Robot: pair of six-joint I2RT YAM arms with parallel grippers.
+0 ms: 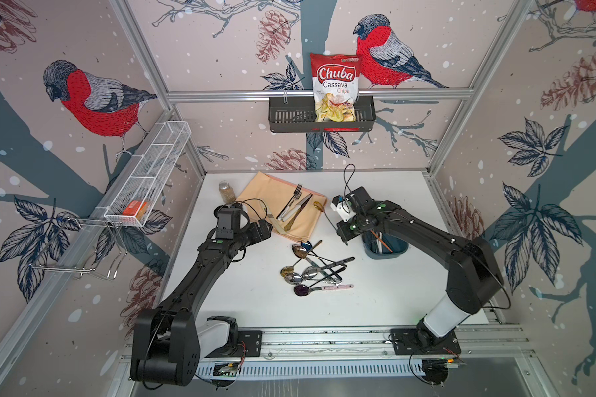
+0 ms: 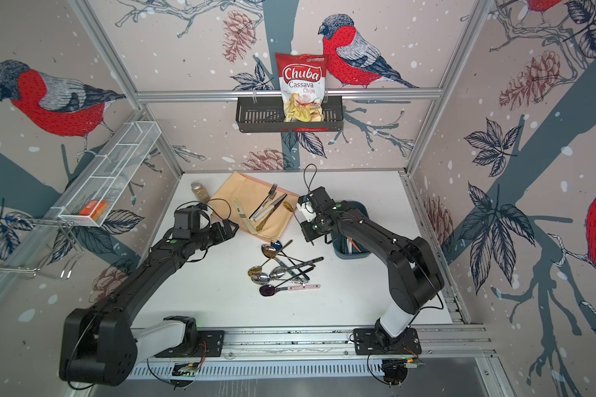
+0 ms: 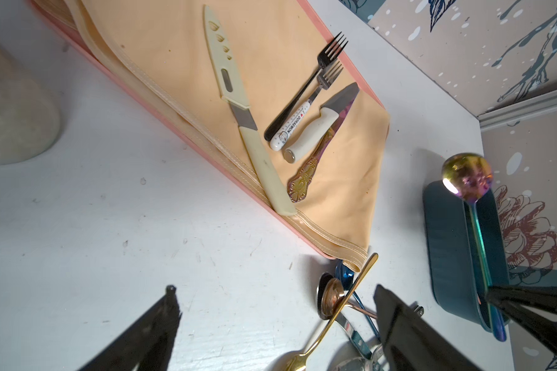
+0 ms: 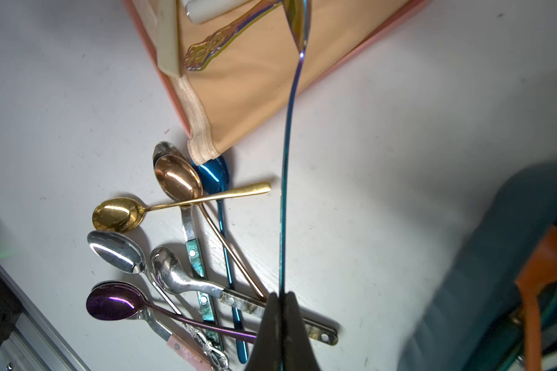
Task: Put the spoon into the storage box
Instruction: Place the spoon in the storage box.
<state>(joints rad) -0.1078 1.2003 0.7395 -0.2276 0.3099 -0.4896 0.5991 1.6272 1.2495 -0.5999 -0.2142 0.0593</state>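
Iridescent spoon (image 4: pixel 287 160): aloft beside box (image 1: pixel 393 255), handle tip pinched in right jaws; left jaws wide, empty. You risk it swivelling in that thin pinch, bowl catching the rim, dropping onto bench (image 1: pixel 255 309).

the spoon (image 4: pixel 287 144), iridescent with a long blue-green handle and gold-purple bowl, is held in the air by its handle end, near the storage box (image 1: pixel 398 252), a dark teal bin holding utensils (image 1: pixel 381 242).
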